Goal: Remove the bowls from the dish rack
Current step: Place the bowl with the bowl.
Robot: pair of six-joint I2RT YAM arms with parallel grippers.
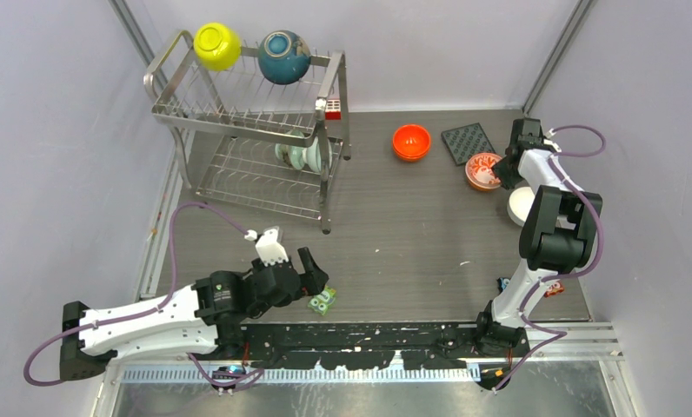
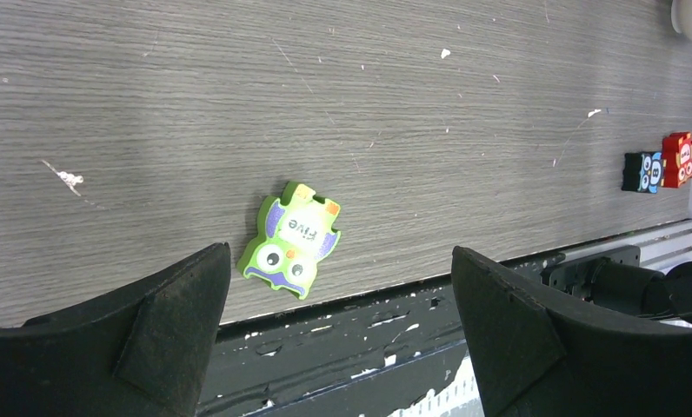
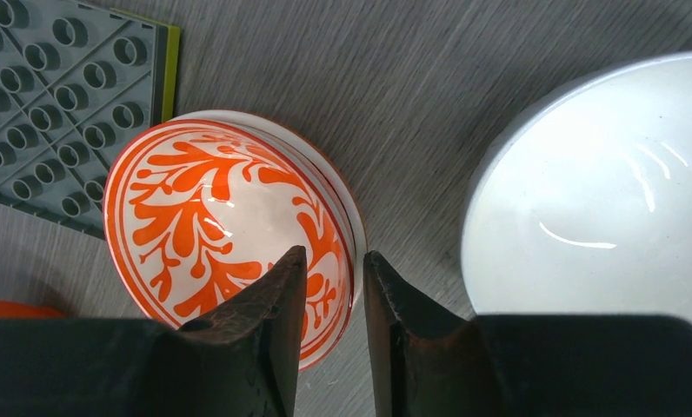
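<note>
Tabletop (image 1: pixel 395 226) grey woodgrain, scuffed; dish rack (image 1: pixel 238 109) far-left; walls (image 1: pixel 412 43) pale lilac.

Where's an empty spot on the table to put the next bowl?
The biggest bare patch is the middle of the table, between the dish rack, the orange bowl and the owl block. It's crowded at the far right: orange bowl, dark mat, flowered bowl and white bowl sit close together.

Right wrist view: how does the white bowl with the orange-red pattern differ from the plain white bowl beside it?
The white bowl with the orange-red pattern is painted inside; the plain white bowl is bare. The right gripper straddles the patterned bowl's rim; the plain one lies outside its fingers. The patterned one is tilted; the plain one sits upright.
</note>
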